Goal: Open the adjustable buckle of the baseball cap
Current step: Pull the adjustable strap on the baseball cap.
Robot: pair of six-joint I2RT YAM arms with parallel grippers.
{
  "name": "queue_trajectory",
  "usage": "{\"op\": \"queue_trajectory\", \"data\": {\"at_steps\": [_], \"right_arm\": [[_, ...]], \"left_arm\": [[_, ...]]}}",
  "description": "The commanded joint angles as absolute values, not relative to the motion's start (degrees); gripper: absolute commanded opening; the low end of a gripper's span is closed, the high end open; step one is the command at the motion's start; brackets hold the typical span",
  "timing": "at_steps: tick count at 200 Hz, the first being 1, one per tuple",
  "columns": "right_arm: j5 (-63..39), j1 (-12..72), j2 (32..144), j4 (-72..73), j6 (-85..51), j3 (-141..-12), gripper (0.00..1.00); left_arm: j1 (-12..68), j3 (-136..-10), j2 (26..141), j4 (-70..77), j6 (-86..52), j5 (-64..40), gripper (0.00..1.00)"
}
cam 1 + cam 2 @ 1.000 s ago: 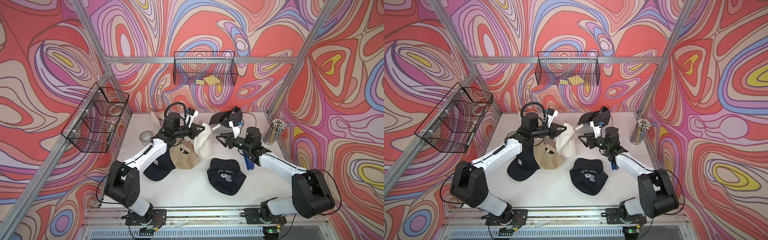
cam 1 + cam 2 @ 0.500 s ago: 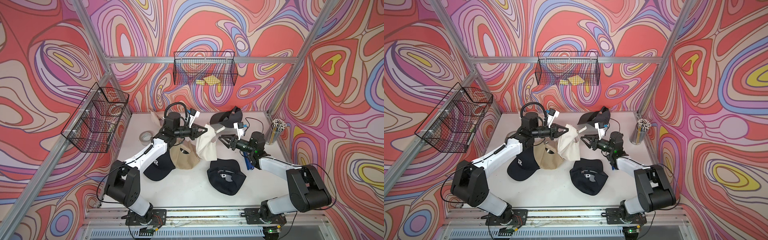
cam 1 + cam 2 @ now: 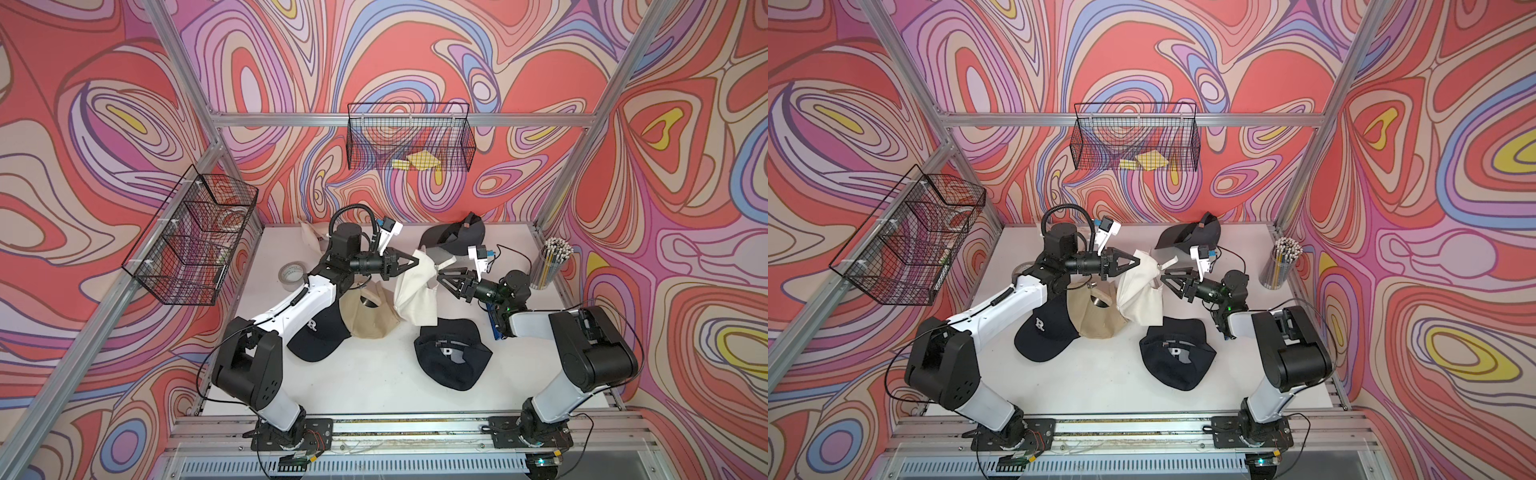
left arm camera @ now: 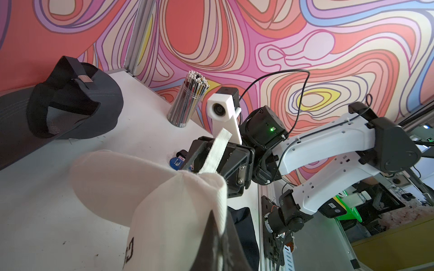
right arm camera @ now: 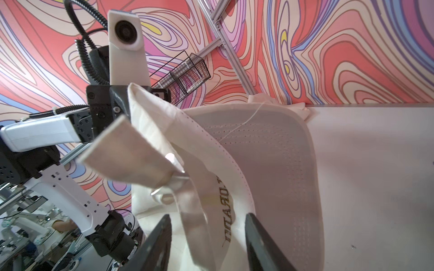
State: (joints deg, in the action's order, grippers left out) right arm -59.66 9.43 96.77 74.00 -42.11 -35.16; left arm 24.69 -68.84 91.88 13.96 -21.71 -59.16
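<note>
Both level | left hand (image 3: 415, 262) clamps cap (image 3: 415, 299) | right hand (image 3: 439, 279) parted, facing it

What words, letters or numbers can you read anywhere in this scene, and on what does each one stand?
"R": front of the navy cap, in both top views.
"ORAD", ends hidden: dark lettering on the white cap, right wrist view.
Unreadable: a creased white letter on the dark cap near the right arm.
Unreadable: cut-off dark letters on the white cap, left wrist view.
</note>
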Motion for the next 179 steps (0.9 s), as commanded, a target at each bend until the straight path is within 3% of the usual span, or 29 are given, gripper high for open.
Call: {"op": "queue_trajectory", "data": {"at_steps": [1, 71, 150, 179], "right_arm": [[-62.2, 9.2, 98.7, 85.1, -47.6, -34.3, 0.5], [-62.7, 9.3, 98.6, 85.2, -48.9, -34.7, 0.42], [-61.3, 9.2, 98.5, 84.3, -47.9, -34.3, 0.42], [-62.0, 9.2, 98.1, 85.2, -48.4, -34.2, 0.35]], "left_arm": [[24.5, -71.4, 92.9, 16.6, -22.1, -61.7, 0.0], [24.4, -72.1, 94.1, 17.5, -22.6, -62.3, 0.0], [24.7, -70.8, 93.4, 25.2, -28.6, -66.4, 0.0], [25.1, -70.8, 93.7, 25.2, -29.0, -66.7, 0.0]]}}
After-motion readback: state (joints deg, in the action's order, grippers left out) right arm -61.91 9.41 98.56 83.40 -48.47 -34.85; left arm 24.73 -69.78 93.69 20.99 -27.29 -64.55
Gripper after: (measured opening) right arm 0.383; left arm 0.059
